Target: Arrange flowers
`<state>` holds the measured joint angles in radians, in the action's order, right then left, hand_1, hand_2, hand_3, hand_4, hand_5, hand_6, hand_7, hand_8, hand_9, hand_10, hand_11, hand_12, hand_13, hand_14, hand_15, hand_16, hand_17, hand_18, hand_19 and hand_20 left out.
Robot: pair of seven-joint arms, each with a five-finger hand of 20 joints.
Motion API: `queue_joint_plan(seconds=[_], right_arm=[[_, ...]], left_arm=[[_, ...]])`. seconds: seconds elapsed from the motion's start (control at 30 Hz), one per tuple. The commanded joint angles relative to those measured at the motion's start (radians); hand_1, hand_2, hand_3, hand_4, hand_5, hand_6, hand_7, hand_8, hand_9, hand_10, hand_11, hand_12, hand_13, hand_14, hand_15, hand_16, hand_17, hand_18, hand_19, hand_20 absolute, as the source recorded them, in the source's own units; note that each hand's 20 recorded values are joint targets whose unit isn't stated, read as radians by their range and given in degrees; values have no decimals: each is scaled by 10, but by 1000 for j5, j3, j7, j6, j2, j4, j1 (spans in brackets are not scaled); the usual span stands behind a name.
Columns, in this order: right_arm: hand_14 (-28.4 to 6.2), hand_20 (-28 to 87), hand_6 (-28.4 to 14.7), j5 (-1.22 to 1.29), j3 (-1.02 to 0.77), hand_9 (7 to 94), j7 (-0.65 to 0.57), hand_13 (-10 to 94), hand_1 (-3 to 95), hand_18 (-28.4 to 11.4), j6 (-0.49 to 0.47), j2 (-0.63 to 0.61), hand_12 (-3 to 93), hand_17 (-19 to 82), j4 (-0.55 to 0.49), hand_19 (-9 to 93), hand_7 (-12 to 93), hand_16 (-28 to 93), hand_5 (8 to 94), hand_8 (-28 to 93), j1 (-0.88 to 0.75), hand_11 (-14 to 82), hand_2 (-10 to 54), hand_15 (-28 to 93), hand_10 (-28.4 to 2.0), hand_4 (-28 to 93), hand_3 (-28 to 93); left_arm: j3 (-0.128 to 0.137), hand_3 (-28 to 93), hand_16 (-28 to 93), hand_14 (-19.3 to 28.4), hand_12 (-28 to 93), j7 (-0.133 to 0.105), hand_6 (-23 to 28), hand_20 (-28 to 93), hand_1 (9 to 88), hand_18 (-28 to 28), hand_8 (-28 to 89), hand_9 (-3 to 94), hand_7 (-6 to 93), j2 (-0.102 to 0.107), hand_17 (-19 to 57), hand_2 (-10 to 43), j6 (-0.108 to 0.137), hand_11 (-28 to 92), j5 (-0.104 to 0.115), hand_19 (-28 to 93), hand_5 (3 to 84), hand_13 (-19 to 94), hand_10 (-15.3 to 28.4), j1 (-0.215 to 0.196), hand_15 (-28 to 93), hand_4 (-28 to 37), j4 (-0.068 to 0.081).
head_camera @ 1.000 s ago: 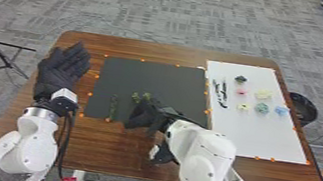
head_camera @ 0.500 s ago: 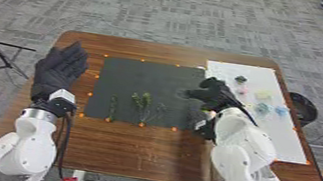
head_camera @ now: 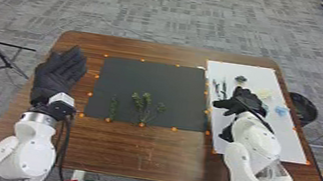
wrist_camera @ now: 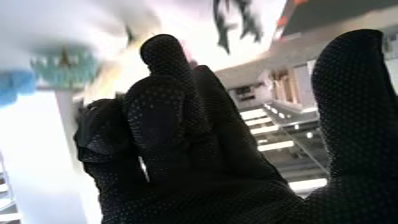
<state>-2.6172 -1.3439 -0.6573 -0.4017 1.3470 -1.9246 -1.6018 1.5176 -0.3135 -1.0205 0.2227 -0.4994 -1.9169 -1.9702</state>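
Holds the fingers [wrist_camera: 169,100] of the right hand [head_camera: 244,103] loosely bent, apart from the thumb [wrist_camera: 345,100], gripping nothing. Has that hand at the middle of the white board [head_camera: 259,72]; cannot tell whether touching it. Just beyond, on the far side, shows a dark flower [head_camera: 241,79]; to the far right, a pale yellow flower [head_camera: 263,93]. On the right, beside the hand, shows a teal flower [wrist_camera: 67,62], then a blue flower [head_camera: 282,111]. To the far left of the hand, shows dark leaves [wrist_camera: 222,25], also on the board. Farther left, has green stems [head_camera: 142,107] lying at the near side of the black mat [head_camera: 147,74]. At the left of the surface [head_camera: 115,145], holds the left hand [head_camera: 59,72] open, with straight fingers pointing far.
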Motion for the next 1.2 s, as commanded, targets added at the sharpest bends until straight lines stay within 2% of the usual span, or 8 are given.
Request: queue_joint_plan(seconds=[0.03,0.27,0.37,0.5,0.87,1.0,1.07,1.2], right_arm=[[-157,358,-140,-28,41,631,24,641,331,-249,24,3,270,417,101,932,47,347,523,-68,102,354,-82,741,-210,-259,592],[-157,371,-140,-60,60,635,21,646,328,-249,-1,3,273,424,162,932,46,356,528,-70,168,356,-84,740,-211,-260,582],[-156,375,-140,-75,74,636,18,649,330,-248,-24,9,275,427,207,932,45,357,531,-70,200,358,-85,741,-211,-258,584],[-154,385,-138,-159,93,650,63,654,339,-250,-50,7,277,430,261,932,49,358,556,-70,225,360,-91,742,-206,-257,587],[-142,416,-116,-230,129,690,100,680,375,-244,-116,-8,294,452,293,932,73,381,627,-78,247,368,-95,733,-192,-266,528],[-136,420,-96,-269,156,703,135,687,401,-241,-125,-24,307,454,317,932,102,385,668,-77,243,394,-95,731,-183,-268,524],[-133,422,-76,-315,171,711,174,689,391,-242,-158,-36,311,453,337,932,136,385,688,-79,249,406,-95,730,-176,-265,562],[-133,424,-59,-290,172,729,148,692,392,-243,-180,-44,311,451,355,932,166,388,705,-82,247,411,-95,729,-170,-264,596]], left_arm=[[-1,719,-39,135,79,6,79,80,255,137,-97,360,123,-5,-56,139,1,182,-6,344,459,268,133,-7,198,-283,-9],[5,719,-39,134,79,5,79,79,255,137,-97,358,124,-5,-56,139,0,182,-8,344,459,268,133,-7,198,-283,-11],[7,719,-39,134,79,3,79,79,255,137,-98,357,124,-4,-55,140,5,182,0,344,459,268,132,-7,198,-283,-10],[2,719,-38,135,79,5,79,79,255,137,-97,356,125,-4,-56,139,1,183,-3,345,459,267,132,-3,200,-283,-9],[7,719,-37,138,80,5,79,78,255,137,-97,357,125,2,-56,139,-1,184,-5,345,459,266,133,-14,203,-283,-16],[4,719,-36,139,79,8,79,79,255,137,-98,357,125,2,-56,139,-7,185,-2,345,460,266,134,-11,205,-283,-14],[0,719,-35,141,80,8,79,79,254,137,-98,357,125,-1,-57,139,0,185,-5,345,459,266,134,-7,207,-283,-14],[-3,719,-35,143,80,8,80,79,253,138,-97,349,124,0,-57,139,-8,184,-11,345,456,263,133,-4,210,-283,-15]])
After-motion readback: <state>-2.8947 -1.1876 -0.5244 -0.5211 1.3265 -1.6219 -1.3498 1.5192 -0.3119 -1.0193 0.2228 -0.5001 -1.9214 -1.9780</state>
